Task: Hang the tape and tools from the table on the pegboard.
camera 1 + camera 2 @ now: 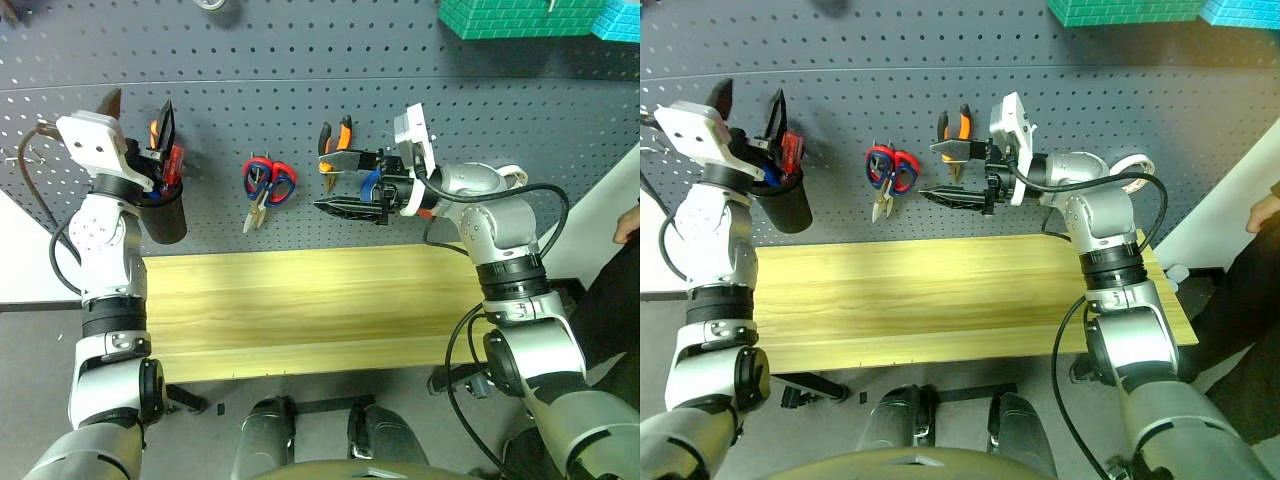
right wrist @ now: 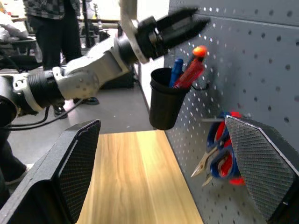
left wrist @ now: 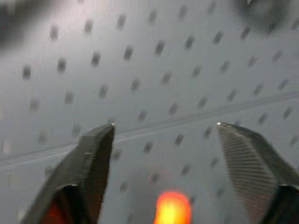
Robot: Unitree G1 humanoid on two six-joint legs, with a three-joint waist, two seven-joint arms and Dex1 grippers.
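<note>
On the dark pegboard [image 1: 300, 60] hangs a black cup [image 1: 165, 215] at the left. An orange handle tip [image 2: 199, 50], which looks like the screwdriver's, sticks out of it beside a red handle and a blue one. My left gripper [image 3: 166, 126] hovers open just above the cup, with the orange tip below the gap between its fingers. Orange-and-black pliers [image 1: 340, 135] hang from a hook mid-board. My right gripper [image 1: 320, 183] points left in front of them, open and empty. The wooden table [image 1: 300, 300] lies bare below. What looks like the blue tape is partly hidden behind my right gripper.
Red-and-blue-handled scissors [image 1: 267, 185] hang between the cup and the pliers. Green and teal brick-patterned boxes [image 1: 520, 15] sit at the top right of the board. A person's hand [image 1: 628, 222] shows at the right edge, and people stand in the room behind.
</note>
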